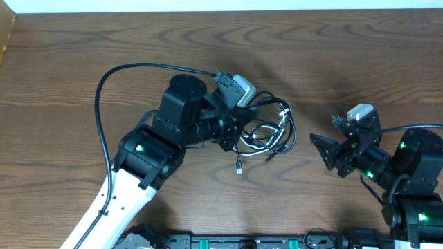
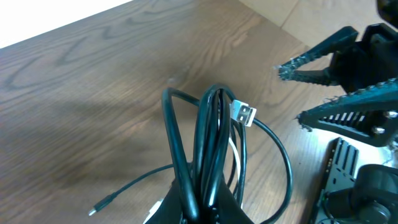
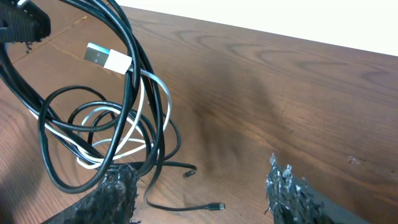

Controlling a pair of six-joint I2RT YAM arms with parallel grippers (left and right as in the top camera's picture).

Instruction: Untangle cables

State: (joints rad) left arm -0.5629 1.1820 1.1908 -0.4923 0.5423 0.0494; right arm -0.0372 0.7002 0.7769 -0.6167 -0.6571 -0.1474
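Wood-grain table point(image 1: 62, 48) lay under one knot of cables point(image 1: 266, 128) near its middle, where the left gripper point(image 1: 235, 133) held up several black loops, pinched tight between its closed jaws, while the lower coils hung above the wood. A white cable point(image 3: 160, 93) ran through the same loops. A USB plug point(image 2: 244, 114) stuck out near the top of the bundle, and a thin black lead trailed down to a small plug point(image 1: 239, 168) dangling above the surface. The right gripper point(image 1: 317, 142) stood just to the right of the bundle, jaws spread wide and empty, pointed at it. The work appeared to be at the separating stage, with one arm anchoring and the other about to pick a strand. The next move probably called for closing on a single cord, likeliest a free plug end, and drawing it outward. Crossed loops could drag the whole bundle along. The arm's own thick black cable point(image 1: 104, 104) arched well to the left.
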